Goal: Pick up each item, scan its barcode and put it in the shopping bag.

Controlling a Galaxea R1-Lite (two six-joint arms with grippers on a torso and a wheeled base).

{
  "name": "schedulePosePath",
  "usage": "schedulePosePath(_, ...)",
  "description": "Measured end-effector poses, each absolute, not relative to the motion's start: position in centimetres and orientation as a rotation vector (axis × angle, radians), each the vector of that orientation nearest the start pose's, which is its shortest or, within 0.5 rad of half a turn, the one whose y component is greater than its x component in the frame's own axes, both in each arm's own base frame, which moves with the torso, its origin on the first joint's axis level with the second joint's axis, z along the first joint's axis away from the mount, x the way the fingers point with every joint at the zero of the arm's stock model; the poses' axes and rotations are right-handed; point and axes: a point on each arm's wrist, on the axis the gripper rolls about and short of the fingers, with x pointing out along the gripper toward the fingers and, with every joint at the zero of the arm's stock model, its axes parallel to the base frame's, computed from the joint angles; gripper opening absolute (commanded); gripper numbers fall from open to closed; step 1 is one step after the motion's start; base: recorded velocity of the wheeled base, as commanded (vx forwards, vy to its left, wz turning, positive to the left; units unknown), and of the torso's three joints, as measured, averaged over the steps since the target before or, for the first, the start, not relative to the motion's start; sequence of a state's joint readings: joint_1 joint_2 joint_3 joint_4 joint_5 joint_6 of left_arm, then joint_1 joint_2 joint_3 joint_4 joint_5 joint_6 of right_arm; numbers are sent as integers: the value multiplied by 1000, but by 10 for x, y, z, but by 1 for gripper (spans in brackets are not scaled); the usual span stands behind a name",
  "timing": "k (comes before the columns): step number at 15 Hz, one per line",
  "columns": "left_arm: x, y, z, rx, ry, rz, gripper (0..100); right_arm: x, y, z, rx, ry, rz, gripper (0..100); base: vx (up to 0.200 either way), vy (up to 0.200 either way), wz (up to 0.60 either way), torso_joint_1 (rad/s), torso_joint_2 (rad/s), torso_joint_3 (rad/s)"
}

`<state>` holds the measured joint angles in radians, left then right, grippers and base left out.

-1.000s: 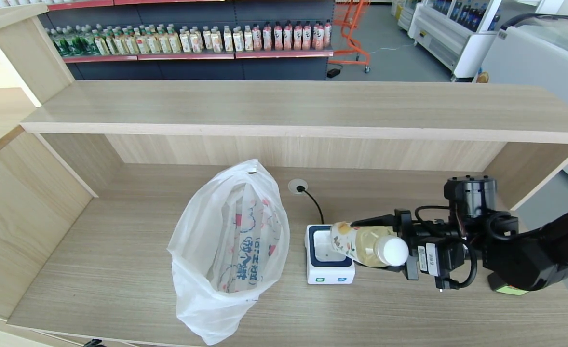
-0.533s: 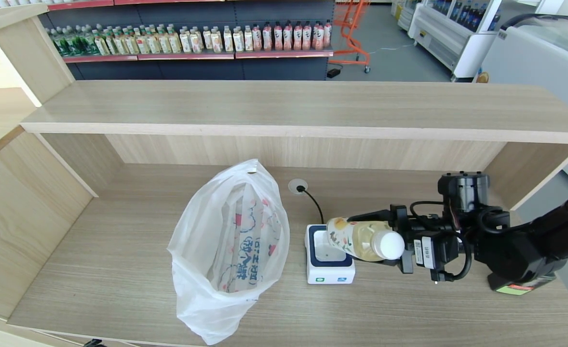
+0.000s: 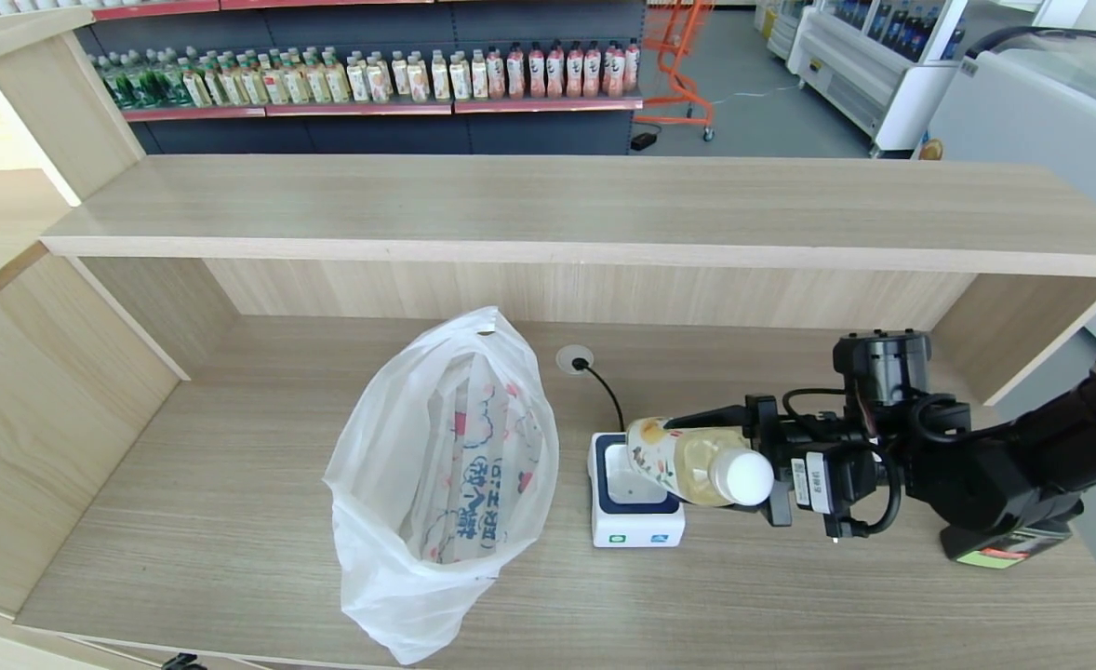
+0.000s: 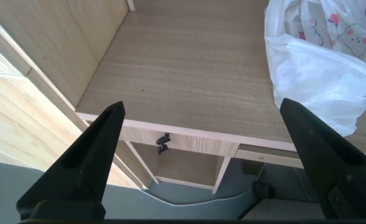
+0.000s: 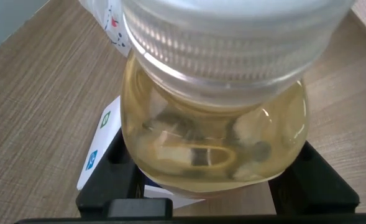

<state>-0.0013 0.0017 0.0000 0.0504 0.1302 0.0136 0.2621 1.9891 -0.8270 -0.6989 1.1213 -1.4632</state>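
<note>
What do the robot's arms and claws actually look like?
The right arm is chunky and black, with a round drum-like joint, looping black cables and a white printed label. The left gripper ends in two dark, flat fingers that taper to points.

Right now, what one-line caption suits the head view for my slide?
Right gripper holds a drink bottle over the barcode scanner, beside the plastic shopping bag.
</note>
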Motion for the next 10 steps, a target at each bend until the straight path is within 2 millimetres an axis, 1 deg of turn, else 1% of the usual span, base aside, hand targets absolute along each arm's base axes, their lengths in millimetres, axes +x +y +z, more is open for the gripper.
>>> schedulePosePath(5,-23,3,70,17,53,128,100,333,110,112,-975,-600,1365,0,0,0,0,0,0,0)
schedulePosePath(10,-23,3,70,17,53,128,100,335,111,111,-968,-598,1368,0,0,0,0,0,0,0)
